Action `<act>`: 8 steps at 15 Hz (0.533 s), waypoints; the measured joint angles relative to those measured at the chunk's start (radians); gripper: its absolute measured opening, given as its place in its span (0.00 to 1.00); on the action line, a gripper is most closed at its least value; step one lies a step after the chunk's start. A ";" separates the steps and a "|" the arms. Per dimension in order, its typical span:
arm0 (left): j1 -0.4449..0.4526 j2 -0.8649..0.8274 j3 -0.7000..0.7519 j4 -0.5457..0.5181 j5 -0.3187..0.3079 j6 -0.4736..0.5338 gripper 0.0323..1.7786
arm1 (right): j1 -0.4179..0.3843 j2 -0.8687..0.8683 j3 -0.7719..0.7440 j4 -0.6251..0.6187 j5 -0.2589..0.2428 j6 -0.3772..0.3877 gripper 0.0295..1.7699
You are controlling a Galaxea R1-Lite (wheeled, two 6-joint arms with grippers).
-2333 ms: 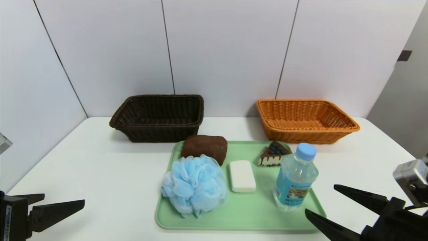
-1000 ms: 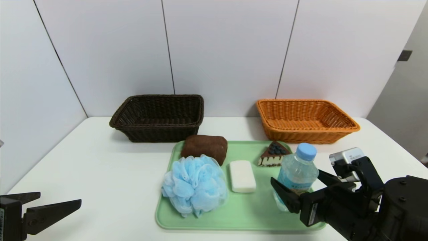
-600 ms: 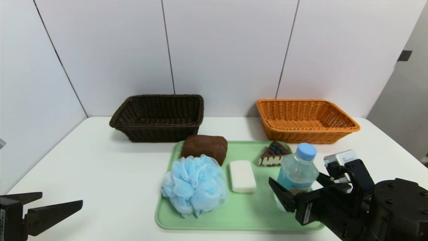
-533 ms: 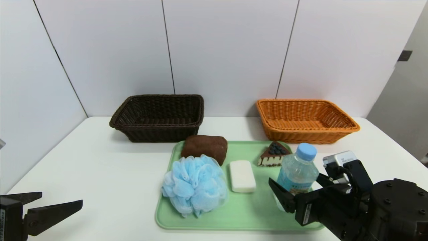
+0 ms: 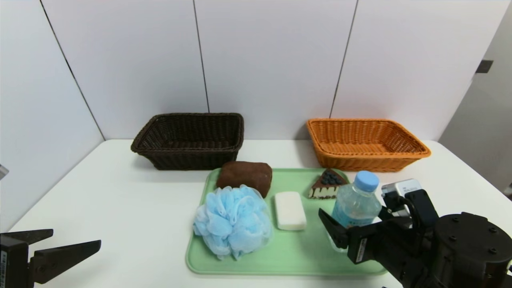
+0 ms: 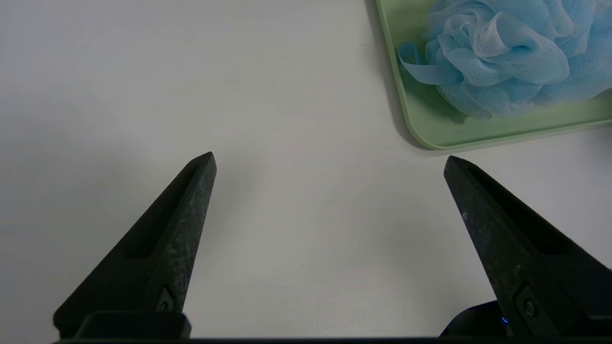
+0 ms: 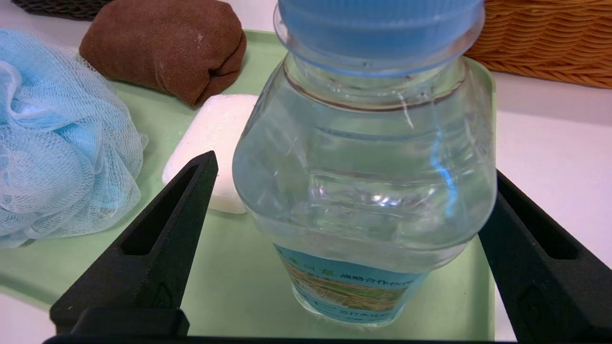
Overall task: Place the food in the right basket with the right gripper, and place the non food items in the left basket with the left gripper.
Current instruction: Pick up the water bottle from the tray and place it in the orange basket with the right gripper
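Water bottle point(image 7: 366, 191), upright at the tray's point(image 5: 280, 256) right edge: judged full, heavy, smooth-walled, best taken mid-body; bracketed by the spread, unclosed right gripper point(image 7: 351, 191); left gripper point(image 6: 330, 162) parked, likewise spread.

Right gripper point(image 7: 351, 177) jaws wide apart flanking upright water bottle point(image 7: 366, 181) on green tray point(image 7: 229, 282); soap bar point(image 7: 215, 138) behind.

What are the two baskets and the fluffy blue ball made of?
The dark basket and orange basket look like woven wicker or plastic rattan: ribbed strands show. The blue ball looks like soft nylon mesh, with fine netting gathered in ruffles.
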 joint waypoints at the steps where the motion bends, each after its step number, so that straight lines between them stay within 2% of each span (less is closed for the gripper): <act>1: -0.001 0.001 0.000 0.000 0.000 0.000 0.95 | -0.002 0.004 0.000 -0.002 0.000 0.000 0.97; 8: -0.009 0.007 0.001 -0.001 0.000 0.000 0.95 | -0.024 0.024 -0.007 -0.019 -0.001 0.001 0.97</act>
